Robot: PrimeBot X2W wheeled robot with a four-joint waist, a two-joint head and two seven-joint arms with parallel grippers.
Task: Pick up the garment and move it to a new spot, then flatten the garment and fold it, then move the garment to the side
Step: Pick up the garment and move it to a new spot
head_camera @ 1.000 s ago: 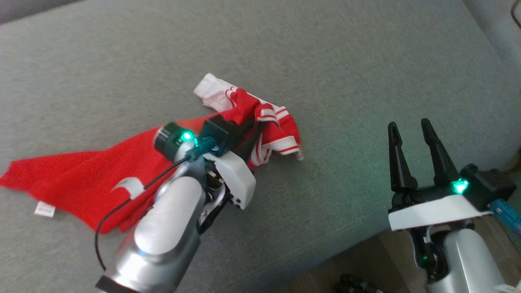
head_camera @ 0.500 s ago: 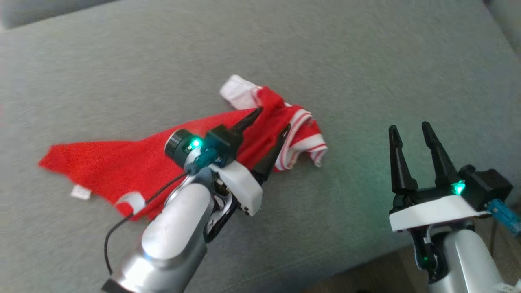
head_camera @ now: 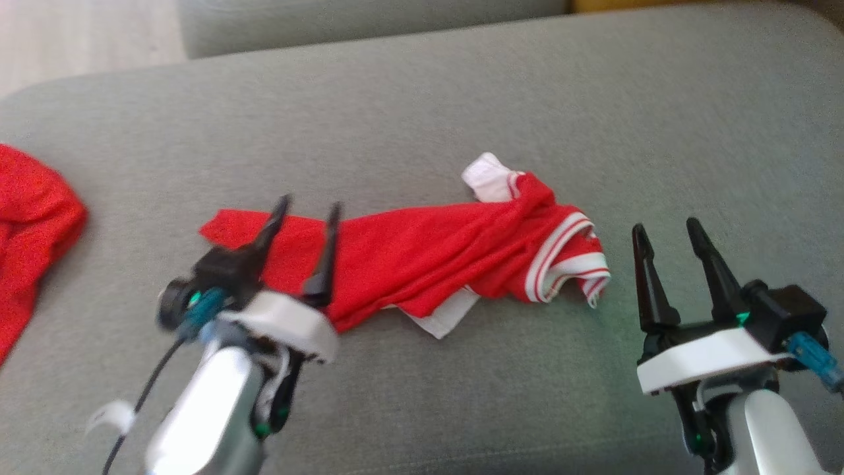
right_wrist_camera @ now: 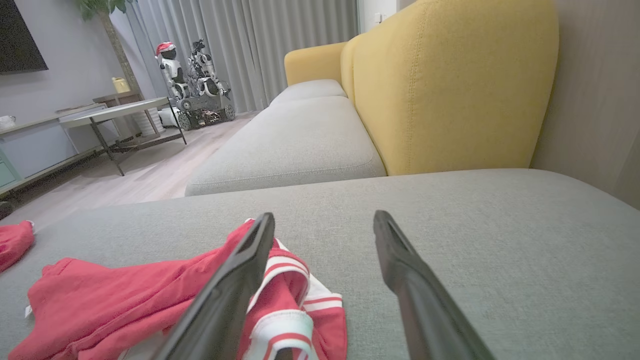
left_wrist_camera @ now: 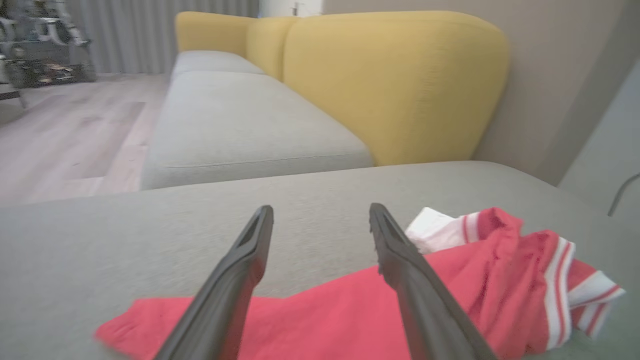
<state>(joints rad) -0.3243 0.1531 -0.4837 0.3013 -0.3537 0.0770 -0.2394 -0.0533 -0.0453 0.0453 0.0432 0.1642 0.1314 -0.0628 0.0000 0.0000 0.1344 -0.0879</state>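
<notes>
The garment (head_camera: 428, 257), red with white striped trim, lies bunched in a long heap across the grey seat cushion (head_camera: 461, 99). My left gripper (head_camera: 310, 204) hovers open over the garment's left end, with nothing between its fingers. In the left wrist view the garment (left_wrist_camera: 475, 280) spreads below and to the right of the open left gripper (left_wrist_camera: 321, 210). My right gripper (head_camera: 666, 225) stands open just right of the garment's striped end, apart from it. In the right wrist view the garment (right_wrist_camera: 125, 295) lies to the left, partly behind the open right gripper's (right_wrist_camera: 325, 216) left finger.
Another red cloth (head_camera: 26, 218) lies at the cushion's left edge. A second grey cushion (head_camera: 369, 20) and pale wooden floor (head_camera: 86, 39) lie beyond. A yellow sofa back (left_wrist_camera: 390, 75) rises behind. Far off stand a table (right_wrist_camera: 115, 112) and small robots (right_wrist_camera: 195, 80).
My left gripper has opened and let go of the garment, then drawn back to its left end. The head camera has shifted. The right gripper has also moved.
</notes>
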